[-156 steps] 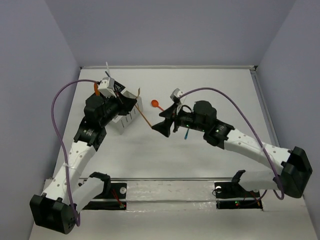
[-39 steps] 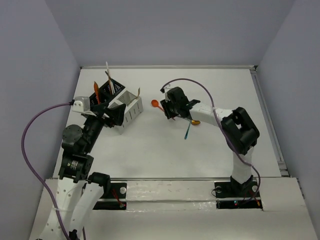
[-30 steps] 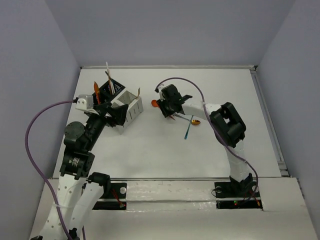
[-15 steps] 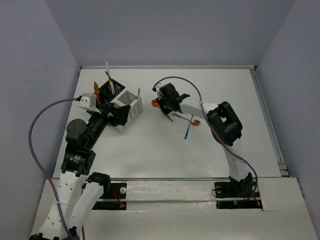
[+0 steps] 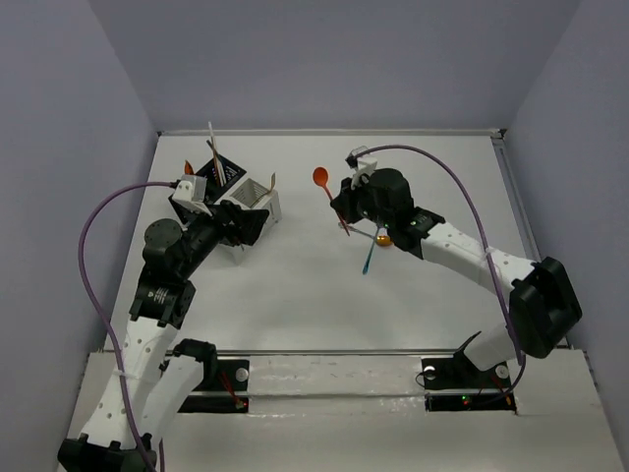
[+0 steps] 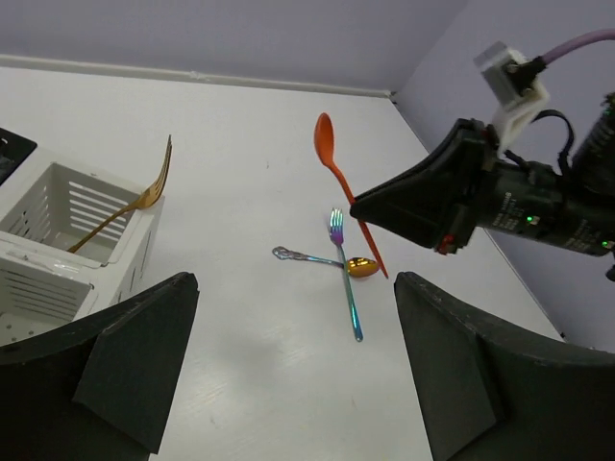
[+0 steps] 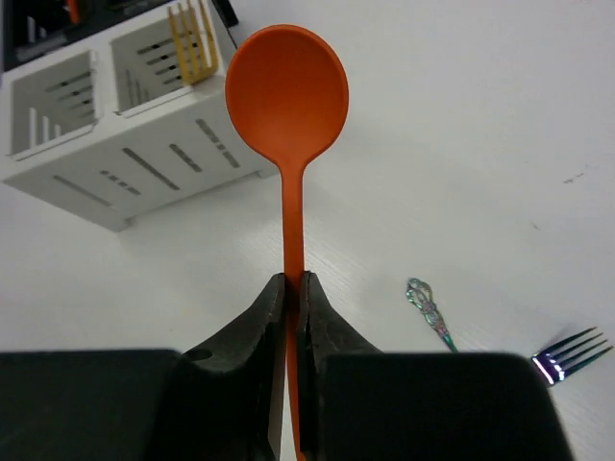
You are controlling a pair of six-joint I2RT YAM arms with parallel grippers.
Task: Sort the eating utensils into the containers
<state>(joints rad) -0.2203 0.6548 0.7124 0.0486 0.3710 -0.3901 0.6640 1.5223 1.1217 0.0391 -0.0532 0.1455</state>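
Teal-to-violet iridescent metal marks the fork (image 5: 368, 258), the item nearest the arm bases. It lies flat on the bench (image 5: 324, 305), to the right of the white caddy (image 5: 257, 204) and well apart from it, tines pointing away from the bases.

The spoon with a gold bowl (image 5: 383, 239) lies just beyond. Its slim patterned handle crosses the fork near the tines and points back toward the white caddy.

Right pincer (image 5: 346, 214): clenched on the handle of the orange spoon (image 5: 321, 179). The wrist view shows both fingers (image 7: 271, 305) pressed against the handle. The spoon is held clear of the bench, bowl uppermost and tilted away from the bases, right of the white caddy and apart from it.

Left pincer (image 5: 242, 226): released, fingers (image 6: 135, 355) spread wide with nothing between them. It sits at the near side of the white caddy, just beside it.

The white caddy stands upright on the bench. One gold fork (image 5: 269, 184) leans out of its far right corner.

The black caddy (image 5: 213, 175) stands touching or just beside the white caddy on its far left side. It holds several utensils, among them a white stick (image 5: 210, 136) and an orange piece (image 5: 187, 168). The darker pieces cannot be told apart.
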